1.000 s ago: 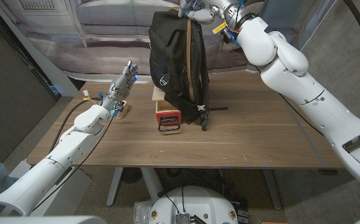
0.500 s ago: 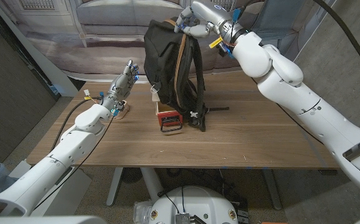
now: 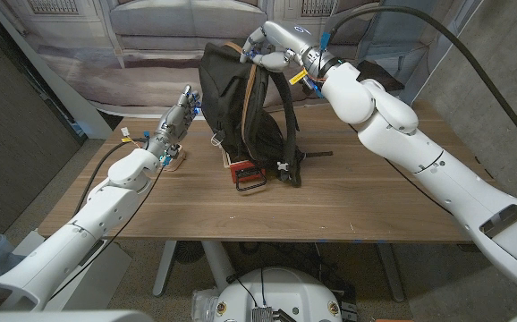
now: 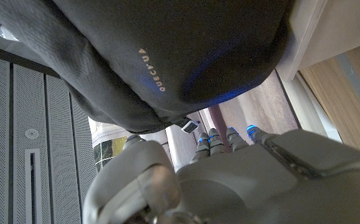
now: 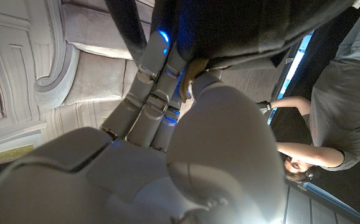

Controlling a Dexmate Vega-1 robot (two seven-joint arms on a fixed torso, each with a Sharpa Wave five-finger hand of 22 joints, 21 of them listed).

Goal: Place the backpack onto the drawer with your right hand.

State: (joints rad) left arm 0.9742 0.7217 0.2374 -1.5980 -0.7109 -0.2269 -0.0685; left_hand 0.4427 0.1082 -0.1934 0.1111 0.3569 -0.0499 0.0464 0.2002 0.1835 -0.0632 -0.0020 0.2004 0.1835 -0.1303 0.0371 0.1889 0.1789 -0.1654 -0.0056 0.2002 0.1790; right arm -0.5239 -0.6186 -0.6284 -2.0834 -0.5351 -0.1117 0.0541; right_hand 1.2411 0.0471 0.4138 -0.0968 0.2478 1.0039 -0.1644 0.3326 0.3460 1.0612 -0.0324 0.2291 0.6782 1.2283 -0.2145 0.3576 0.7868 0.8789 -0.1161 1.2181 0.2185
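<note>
A black backpack (image 3: 241, 107) with tan trim hangs upright at the table's middle, and my right hand (image 3: 267, 49) grips it at its top. Its bottom covers the rear of a small wooden drawer (image 3: 243, 172), whose red front and handle stick out toward me. I cannot tell whether the bag's weight rests on the drawer. In the right wrist view my right hand (image 5: 167, 124) curls into the dark backpack (image 5: 242, 25). My left hand (image 3: 173, 121) stands left of the bag with fingers straight, holding nothing. The left wrist view has the backpack (image 4: 167, 56) just beyond my left hand (image 4: 230, 180).
A small pale object (image 3: 180, 162) lies on the wooden table (image 3: 375, 206) beside my left wrist. A backpack strap (image 3: 317, 156) trails onto the table to the right. A person (image 5: 336, 99) stands behind the table in the right wrist view.
My right hand has carried the backpack leftward and a little lower, so it now hangs over the drawer's rear. The left arm has stayed still.
</note>
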